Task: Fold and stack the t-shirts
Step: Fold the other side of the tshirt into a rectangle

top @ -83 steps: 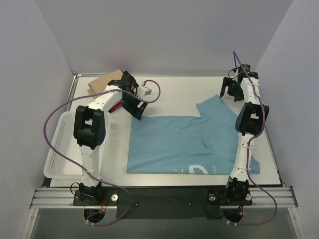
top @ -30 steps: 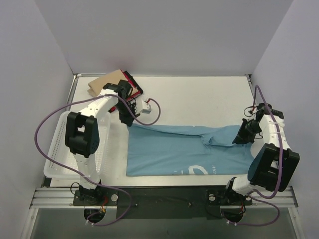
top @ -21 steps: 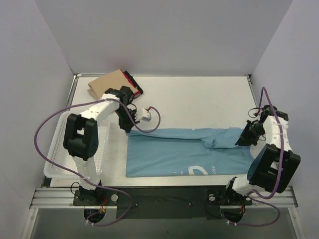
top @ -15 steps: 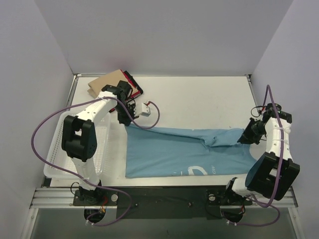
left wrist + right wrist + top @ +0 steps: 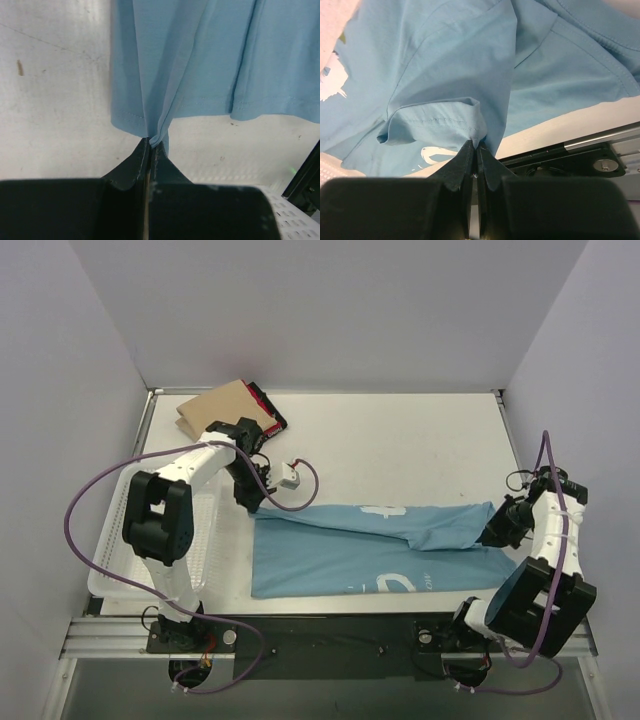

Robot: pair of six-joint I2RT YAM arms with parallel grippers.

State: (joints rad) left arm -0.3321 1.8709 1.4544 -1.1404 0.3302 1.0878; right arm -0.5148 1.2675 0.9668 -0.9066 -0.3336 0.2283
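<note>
Both arms have come nearer since half a second ago, drawing the far edge of the light blue t-shirt (image 5: 370,550) over its own body, so a folded band now lies across the shirt's far side with a scrap of white print showing on it. The left fingers (image 5: 250,506) are pressed together on the shirt's far left corner; in the left wrist view the left fingers (image 5: 135,162) meet with only a thin pleat of hem between them, and the cloth hangs in soft vertical folds beyond. The right fingers (image 5: 492,536) are likewise closed on the right end of the band, and the right wrist view shows those fingers (image 5: 460,167) pinching a stitched edge, with white print cut off at the picture's left side. The shirt lies spread on the near half of the counter (image 5: 400,440), its near hem lettering too small and partly folded away to read. At the far left corner sits the tan t-shirt (image 5: 212,405), with the red-and-black t-shirt (image 5: 266,410) mostly hidden under it, only a strip showing. A white mesh basket (image 5: 112,540) stands at the left edge, partly covered by the left arm.
</note>
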